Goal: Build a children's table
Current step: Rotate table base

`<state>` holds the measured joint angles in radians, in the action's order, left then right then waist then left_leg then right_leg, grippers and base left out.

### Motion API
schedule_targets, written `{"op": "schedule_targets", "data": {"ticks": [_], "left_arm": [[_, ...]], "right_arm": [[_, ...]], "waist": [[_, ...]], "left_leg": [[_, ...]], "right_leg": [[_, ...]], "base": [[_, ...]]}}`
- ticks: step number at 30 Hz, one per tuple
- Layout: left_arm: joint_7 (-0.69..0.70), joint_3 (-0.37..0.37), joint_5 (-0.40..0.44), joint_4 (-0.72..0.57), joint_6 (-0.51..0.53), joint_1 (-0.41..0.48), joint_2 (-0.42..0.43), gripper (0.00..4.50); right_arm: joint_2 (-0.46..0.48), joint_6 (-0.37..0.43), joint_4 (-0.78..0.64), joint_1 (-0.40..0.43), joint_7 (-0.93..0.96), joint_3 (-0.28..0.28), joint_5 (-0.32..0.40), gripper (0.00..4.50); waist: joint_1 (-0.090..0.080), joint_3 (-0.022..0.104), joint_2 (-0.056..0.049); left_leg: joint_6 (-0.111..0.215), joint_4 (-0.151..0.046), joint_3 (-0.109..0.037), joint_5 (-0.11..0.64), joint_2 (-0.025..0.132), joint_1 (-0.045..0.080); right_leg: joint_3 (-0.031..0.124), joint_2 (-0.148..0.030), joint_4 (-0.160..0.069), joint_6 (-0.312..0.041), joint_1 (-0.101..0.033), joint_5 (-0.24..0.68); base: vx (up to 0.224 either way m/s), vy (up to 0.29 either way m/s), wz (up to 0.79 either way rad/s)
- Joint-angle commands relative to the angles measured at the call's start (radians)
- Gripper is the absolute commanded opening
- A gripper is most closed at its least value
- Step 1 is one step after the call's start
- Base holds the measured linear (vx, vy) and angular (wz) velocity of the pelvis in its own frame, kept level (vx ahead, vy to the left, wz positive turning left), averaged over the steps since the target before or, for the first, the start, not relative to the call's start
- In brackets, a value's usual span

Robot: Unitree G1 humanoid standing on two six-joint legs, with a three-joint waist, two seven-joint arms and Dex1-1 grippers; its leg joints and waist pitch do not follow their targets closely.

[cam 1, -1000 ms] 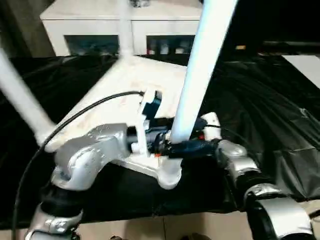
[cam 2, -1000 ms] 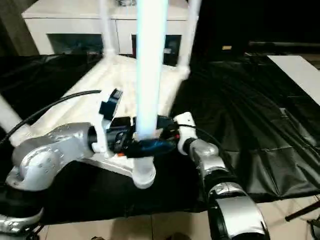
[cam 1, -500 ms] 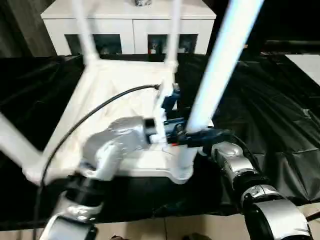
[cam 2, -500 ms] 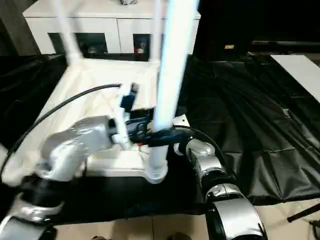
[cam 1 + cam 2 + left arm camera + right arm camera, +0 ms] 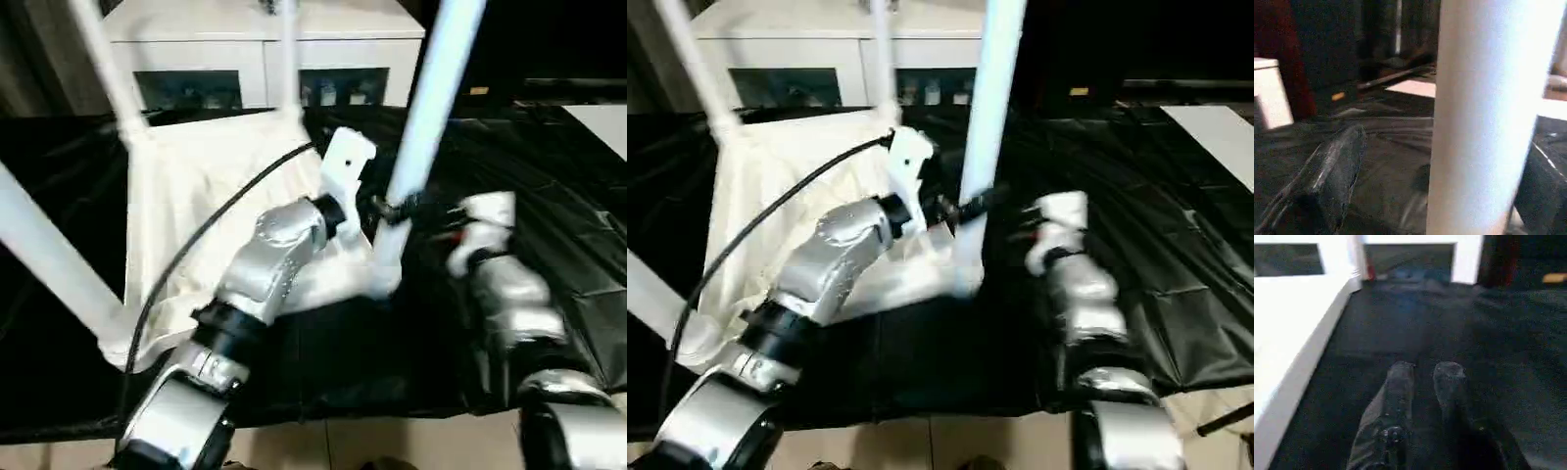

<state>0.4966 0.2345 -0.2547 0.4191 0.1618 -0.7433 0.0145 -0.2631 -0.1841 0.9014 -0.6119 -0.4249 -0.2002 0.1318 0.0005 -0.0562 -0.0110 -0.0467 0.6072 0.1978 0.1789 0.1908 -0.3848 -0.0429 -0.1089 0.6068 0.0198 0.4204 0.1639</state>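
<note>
The children's table lies upside down on black cloth, its white underside point(image 5: 186, 186) facing up with several white legs standing in the corner sockets. My left arm reaches across the tabletop to the near right leg point(image 5: 431, 88). My left gripper point(image 5: 390, 209) is open, its fingers point(image 5: 1334, 164) on either side of that leg point(image 5: 1484, 117) low down. My right gripper point(image 5: 1425, 372) hovers over the cloth to the right of the leg, off it, its fingertips point(image 5: 1400, 371) a little apart with nothing between them.
A white cabinet point(image 5: 245, 59) with glass doors stands behind the table. Crumpled black cloth point(image 5: 568, 186) covers the ground to the right, with a white board point(image 5: 602, 122) at the far right. Tiled floor point(image 5: 392, 446) shows along the near edge.
My right gripper has moved away from the near right leg and drawn back to the right. The left gripper has stayed at the leg. The camera has shifted.
</note>
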Motion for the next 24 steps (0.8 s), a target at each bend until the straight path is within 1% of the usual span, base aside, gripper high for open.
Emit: {"op": "schedule_targets", "data": {"ticks": [1, 2, 3, 5, 6, 7, 8, 9, 10, 11, 12, 13, 14, 15, 16, 17, 18, 19, 20, 21, 22, 23, 24], "left_arm": [[0.027, -0.032, -0.010, -0.006, 0.006, 0.026, 0.014, 4.50], [0.061, -0.031, -0.029, -0.029, 0.021, 0.045, 0.021, 4.50], [0.081, -0.030, -0.039, -0.039, 0.024, 0.056, 0.024, 4.50], [0.164, -0.019, -0.078, -0.096, 0.051, 0.105, 0.047, 4.50], [0.213, -0.004, -0.097, -0.131, 0.074, 0.137, 0.068, 4.50], [0.234, 0.004, -0.102, -0.144, 0.081, 0.151, 0.079, 4.50], [0.260, 0.015, -0.108, -0.160, 0.090, 0.167, 0.093, 4.50], [0.280, 0.024, -0.113, -0.172, 0.097, 0.180, 0.106, 4.50], [0.303, 0.038, -0.111, -0.182, 0.103, 0.195, 0.127, 4.50], [0.321, 0.050, -0.098, -0.186, 0.099, 0.208, 0.152, 4.50], [0.326, 0.054, -0.094, -0.187, 0.098, 0.212, 0.159, 4.50], [0.335, 0.078, -0.009, -0.149, 0.059, 0.220, 0.219, 4.50], [0.335, 0.078, -0.009, -0.149, 0.059, 0.220, 0.219, 4.50], [0.340, 0.090, 0.033, -0.121, 0.032, 0.217, 0.244, 4.50], [0.348, 0.101, 0.066, -0.097, 0.029, 0.213, 0.271, 4.50], [0.364, 0.114, 0.100, -0.073, 0.018, 0.207, 0.301, 4.50], [0.375, 0.113, 0.097, -0.068, 0.020, 0.204, 0.310, 4.50], [0.379, 0.111, 0.092, -0.069, 0.026, 0.204, 0.311, 4.50], [0.396, 0.115, 0.086, -0.073, 0.037, 0.203, 0.319, 4.50], [0.420, 0.125, 0.080, -0.082, 0.059, 0.203, 0.334, 4.22], [0.424, 0.127, 0.078, -0.084, 0.065, 0.203, 0.336, 4.22], [0.436, 0.133, 0.075, -0.089, 0.074, 0.205, 0.342, 4.15], [0.442, 0.136, 0.072, -0.091, 0.079, 0.205, 0.344, 4.09]], "right_arm": [[-0.012, 0.015, -0.055, 0.029, -0.044, -0.002, 0.027, 1.23], [-0.021, 0.025, -0.074, 0.043, -0.071, 0.002, 0.032, 1.33], [-0.026, 0.033, -0.087, 0.052, -0.086, 0.005, 0.035, 1.43], [-0.044, 0.052, -0.117, 0.078, -0.126, 0.011, 0.040, 1.50], [-0.056, 0.071, -0.142, 0.095, -0.147, 0.017, 0.044, 1.67], [-0.062, 0.078, -0.154, 0.103, -0.158, 0.021, 0.045, 1.77], [-0.069, 0.086, -0.168, 0.112, -0.171, 0.026, 0.046, 1.85], [-0.076, 0.092, -0.180, 0.120, -0.181, 0.030, 0.046, 1.95], [-0.084, 0.102, -0.192, 0.127, -0.194, 0.032, 0.048, 2.08], [-0.095, 0.109, -0.204, 0.134, -0.209, 0.039, 0.046, 2.19], [-0.099, 0.111, -0.208, 0.136, -0.214, 0.041, 0.045, 2.25], [-0.135, 0.137, -0.253, 0.159, -0.279, 0.072, 0.036, 2.31], [-0.135, 0.137, -0.253, 0.159, -0.279, 0.072, 0.036, 2.40], [-0.152, 0.144, -0.271, 0.170, -0.314, 0.091, 0.027, 2.52], [-0.177, 0.153, -0.303, 0.187, -0.368, 0.122, 0.012, 2.62], [-0.207, 0.160, -0.339, 0.205, -0.430, 0.159, -0.007, 2.62], [-0.224, 0.179, -0.371, 0.216, -0.468, 0.181, -0.011, 2.75], [-0.228, 0.184, -0.379, 0.219, -0.477, 0.186, -0.010, 2.84], [-0.239, 0.198, -0.403, 0.227, -0.507, 0.203, -0.010, 2.84], [-0.256, 0.230, -0.443, 0.240, -0.554, 0.227, -0.005, 3.04], [-0.260, 0.235, -0.450, 0.242, -0.563, 0.232, -0.004, 3.04], [-0.271, 0.249, -0.469, 0.249, -0.579, 0.244, -0.002, 3.18], [-0.277, 0.256, -0.480, 0.252, -0.586, 0.251, -0.001, 3.28]], "waist": [[0.011, 0.070, 0.010], [0.013, 0.070, 0.011], [0.014, 0.071, 0.011], [0.019, 0.072, 0.011], [0.018, 0.074, 0.008], [0.020, 0.075, 0.005], [0.022, 0.077, 0.003], [0.025, 0.078, 0.001], [0.024, 0.078, 0.001], [0.028, 0.079, -0.002], [0.031, 0.077, -0.004], [0.033, 0.076, -0.001], [0.034, 0.075, -0.001], [0.035, 0.072, 0.000], [0.037, 0.072, -0.002], [0.038, 0.071, -0.003], [0.039, 0.069, -0.002], [0.041, 0.070, -0.003], [0.042, 0.070, -0.002], [0.041, 0.069, -0.002], [0.042, 0.069, -0.001], [0.043, 0.067, -0.006], [0.042, 0.069, -0.004]], "left_leg": [[0.027, -0.081, -0.015, 0.377, 0.019, 0.008], [0.032, -0.081, -0.014, 0.376, 0.020, 0.010], [0.041, -0.081, -0.014, 0.366, 0.021, 0.008], [0.054, -0.081, -0.012, 0.339, 0.024, 0.008], [0.061, -0.081, -0.012, 0.318, 0.026, 0.007], [0.069, -0.080, -0.010, 0.294, 0.027, 0.009], [0.071, -0.078, -0.011, 0.280, 0.027, 0.010], [0.079, -0.079, -0.011, 0.257, 0.029, 0.010], [0.082, -0.078, -0.009, 0.249, 0.029, 0.010], [0.085, -0.077, -0.009, 0.233, 0.030, 0.015], [0.089, -0.078, -0.008, 0.227, 0.031, 0.017], [0.090, -0.078, -0.007, 0.232, 0.029, 0.017], [0.090, -0.079, -0.008, 0.239, 0.030, 0.017], [0.085, -0.081, -0.008, 0.259, 0.030, 0.018], [0.071, -0.081, -0.007, 0.272, 0.028, 0.021], [0.065, -0.082, -0.006, 0.281, 0.030, 0.023], [0.050, -0.085, -0.009, 0.302, 0.029, 0.019], [0.045, -0.086, -0.009, 0.305, 0.030, 0.021], [0.042, -0.086, -0.010, 0.306, 0.031, 0.021], [0.038, -0.088, -0.010, 0.313, 0.031, 0.020], [0.038, -0.088, -0.010, 0.316, 0.032, 0.020], [0.035, -0.089, -0.011, 0.326, 0.033, 0.022], [0.032, -0.089, -0.011, 0.328, 0.033, 0.020]], "right_leg": [[0.012, -0.019, -0.096, -0.187, -0.046, 0.382], [0.013, -0.019, -0.097, -0.192, -0.046, 0.373], [0.014, -0.019, -0.093, -0.211, -0.047, 0.346], [0.015, -0.020, -0.089, -0.232, -0.049, 0.299], [0.015, -0.020, -0.084, -0.250, -0.051, 0.263], [0.015, -0.017, -0.080, -0.263, -0.049, 0.219], [0.015, -0.017, -0.076, -0.270, -0.051, 0.196], [0.015, -0.017, -0.072, -0.282, -0.053, 0.157], [0.015, -0.016, -0.070, -0.286, -0.053, 0.140], [0.015, -0.015, -0.066, -0.294, -0.053, 0.113], [0.015, -0.014, -0.067, -0.297, -0.053, 0.100], [0.015, -0.012, -0.069, -0.292, -0.054, 0.105], [0.015, -0.012, -0.069, -0.284, -0.056, 0.112], [0.016, -0.015, -0.073, -0.270, -0.054, 0.148], [0.018, -0.015, -0.076, -0.256, -0.053, 0.176], [0.019, -0.016, -0.077, -0.252, -0.052, 0.187], [0.019, -0.018, -0.078, -0.239, -0.054, 0.213], [0.020, -0.019, -0.078, -0.238, -0.053, 0.216], [0.020, -0.020, -0.078, -0.241, -0.053, 0.215], [0.020, -0.020, -0.077, -0.248, -0.053, 0.217], [0.021, -0.019, -0.077, -0.249, -0.052, 0.218], [0.022, -0.022, -0.078, -0.252, -0.050, 0.226], [0.022, -0.022, -0.077, -0.254, -0.051, 0.225]], "base": [[0.000, 0.000, 0.00], [0.000, 0.000, 0.00], [0.000, 0.000, 0.00], [0.000, 0.000, 0.00], [0.000, 0.000, 0.00], [0.000, 0.000, 0.00], [0.000, 0.000, 0.00], [0.000, 0.000, 0.00], [0.000, 0.000, 0.00], [0.000, 0.000, 0.00], [0.000, 0.000, 0.00], [0.000, 0.000, 0.00], [0.000, 0.000, 0.00], [0.000, 0.000, 0.00], [0.000, 0.000, 0.00], [0.000, 0.000, 0.00], [0.000, 0.000, 0.00], [0.000, 0.000, 0.00], [0.000, 0.000, 0.00], [0.000, 0.000, 0.00], [0.000, 0.000, 0.00], [0.000, 0.000, 0.00], [0.000, 0.000, 0.00]]}}
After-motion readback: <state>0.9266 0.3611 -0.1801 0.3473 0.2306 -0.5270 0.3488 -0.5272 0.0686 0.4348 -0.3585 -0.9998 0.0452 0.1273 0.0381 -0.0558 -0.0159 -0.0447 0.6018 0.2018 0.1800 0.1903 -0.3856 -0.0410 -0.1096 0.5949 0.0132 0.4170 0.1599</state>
